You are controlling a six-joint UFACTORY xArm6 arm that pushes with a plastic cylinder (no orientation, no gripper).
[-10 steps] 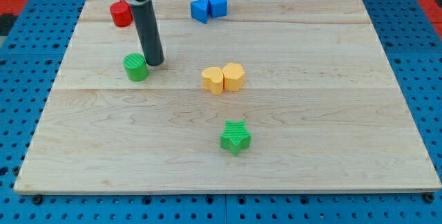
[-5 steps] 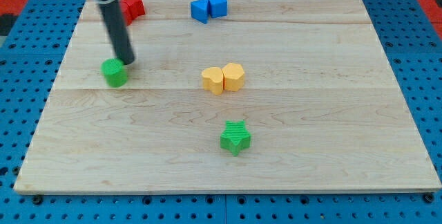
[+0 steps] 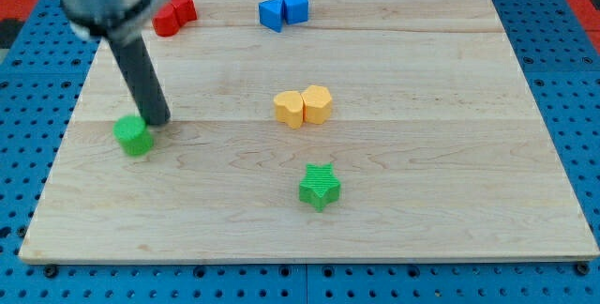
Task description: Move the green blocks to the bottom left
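Note:
A green round block (image 3: 134, 136) lies on the wooden board (image 3: 422, 154) at the view's left, about mid-height. My tip (image 3: 157, 121) touches its upper right side. A green star block (image 3: 320, 187) lies below the board's centre, well to the right of my tip. The dark rod rises from the tip toward the view's top left.
Two red blocks (image 3: 174, 13) lie together at the board's top left. Two blue blocks (image 3: 284, 10) lie together at the top centre. Two yellow blocks (image 3: 303, 106) lie side by side near the board's centre.
My tip has moved down and to the left, pushing the green round block the same way. The second red block is now uncovered. The other blocks have not moved.

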